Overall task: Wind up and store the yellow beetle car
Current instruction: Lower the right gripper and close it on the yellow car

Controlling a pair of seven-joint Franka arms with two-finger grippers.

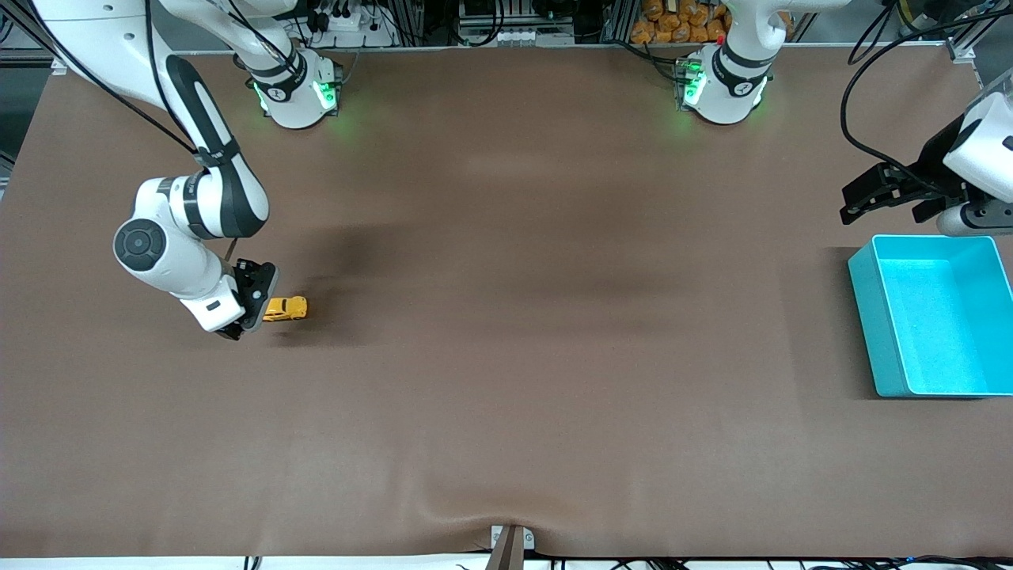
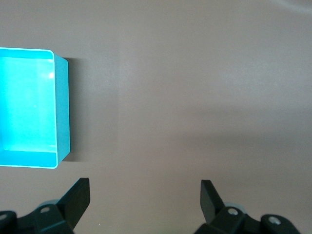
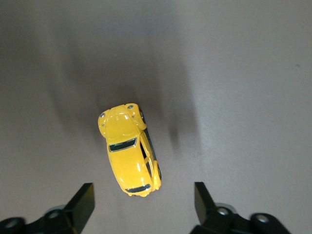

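The yellow beetle car [image 1: 286,308] stands on its wheels on the brown table [image 1: 506,356], toward the right arm's end of the table and about midway between the robots' bases and the front camera; its length runs along the table, from one arm's end toward the other.

The right gripper [image 1: 255,305] is low over the table, at the end of the car that points to the right arm's end; in the right wrist view the car [image 3: 128,151] lies a little tilted between the lines of the two fingers [image 3: 84,202], with its rear end just reaching the gap between the tips; the jaws stand apart, with free space on each side of the car, and they do not touch it; the car casts a soft shadow on the cloth beside it.

The left gripper [image 1: 877,192] waits in the air at the left arm's end of the table, over bare cloth just beside the turquoise bin [image 1: 866,309], toward the bases from it; its jaws are wide apart and hold nothing; in the left wrist view the bin [image 2: 62,107] shows an empty, bright inside.
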